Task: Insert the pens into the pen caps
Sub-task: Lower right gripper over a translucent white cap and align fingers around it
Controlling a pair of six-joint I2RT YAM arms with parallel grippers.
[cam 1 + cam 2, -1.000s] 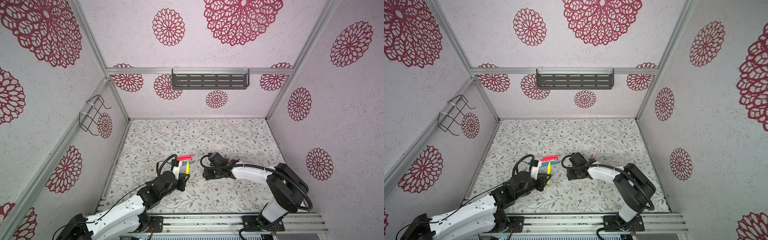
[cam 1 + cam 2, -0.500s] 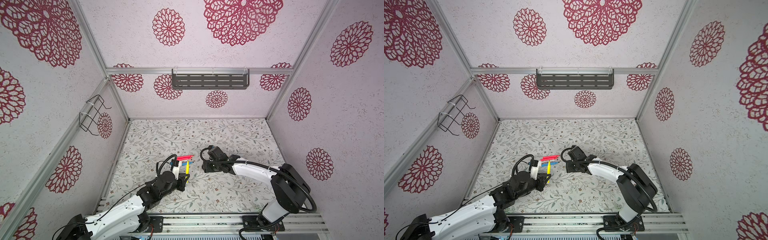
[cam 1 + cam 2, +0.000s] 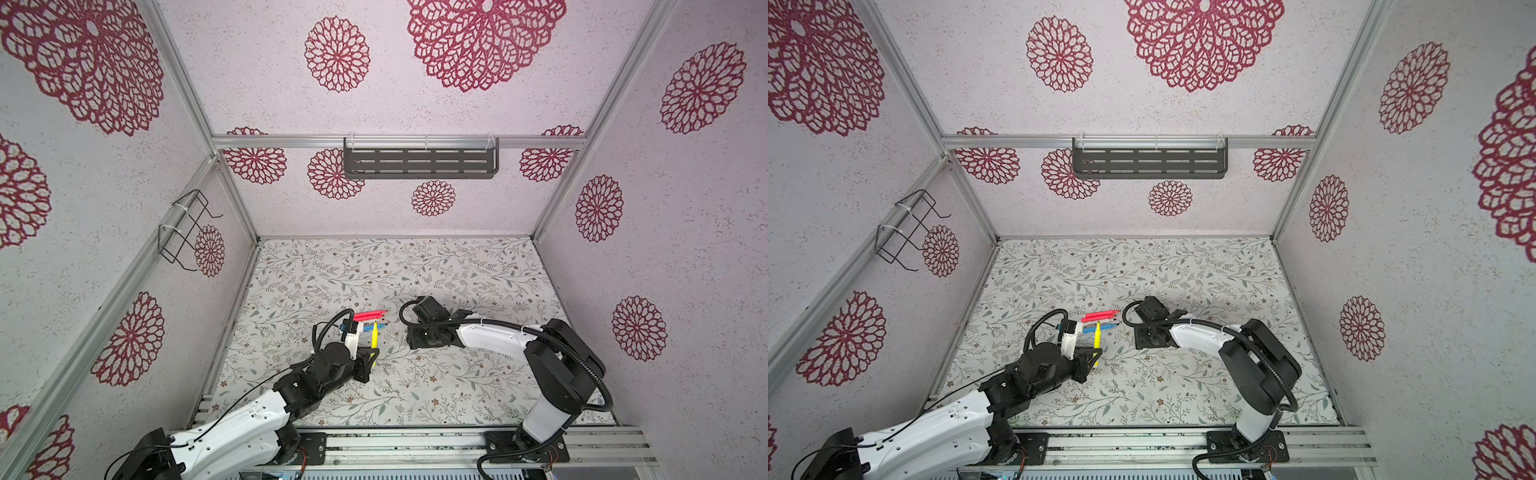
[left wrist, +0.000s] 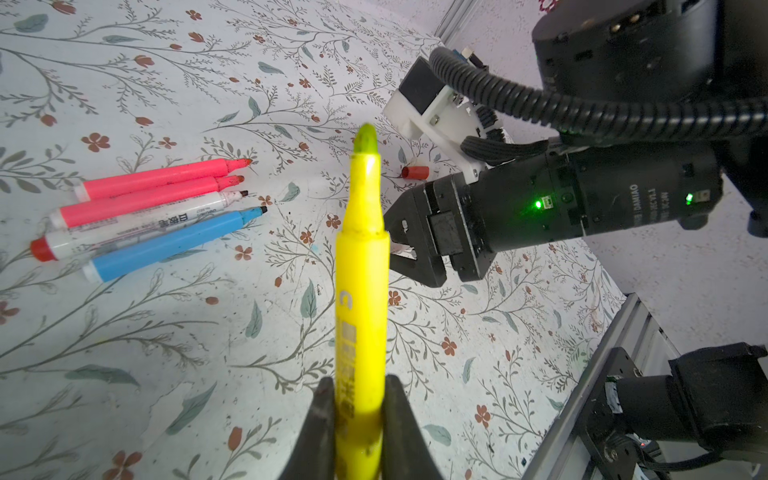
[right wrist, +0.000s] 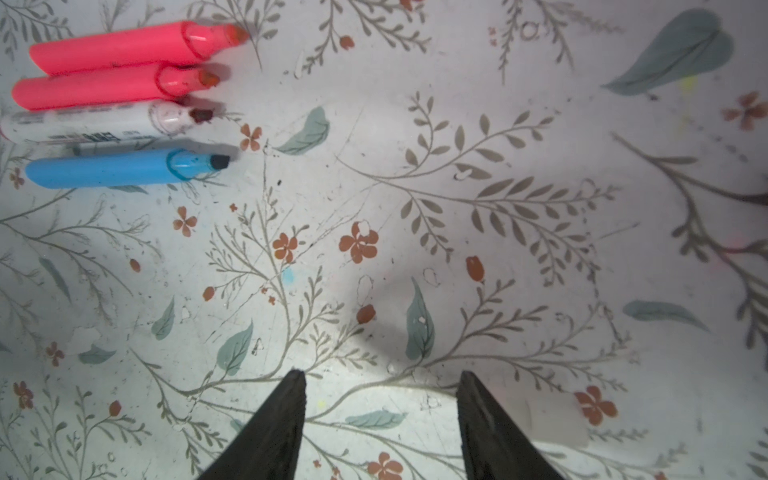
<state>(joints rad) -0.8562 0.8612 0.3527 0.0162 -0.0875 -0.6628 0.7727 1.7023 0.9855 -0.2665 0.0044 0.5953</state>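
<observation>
Left wrist view: yellow pen (image 4: 361,257), greenish tip uncapped, clamped in left gripper (image 4: 359,380); right gripper (image 5: 381,372) half-spread, seemingly empty.

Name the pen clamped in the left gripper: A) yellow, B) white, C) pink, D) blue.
A: in the left wrist view the left gripper is shut on the barrel of the yellow pen.

Four pens (image 3: 369,321) lie side by side on the table (image 3: 457,270), left of right hand (image 5: 380,374)
</observation>
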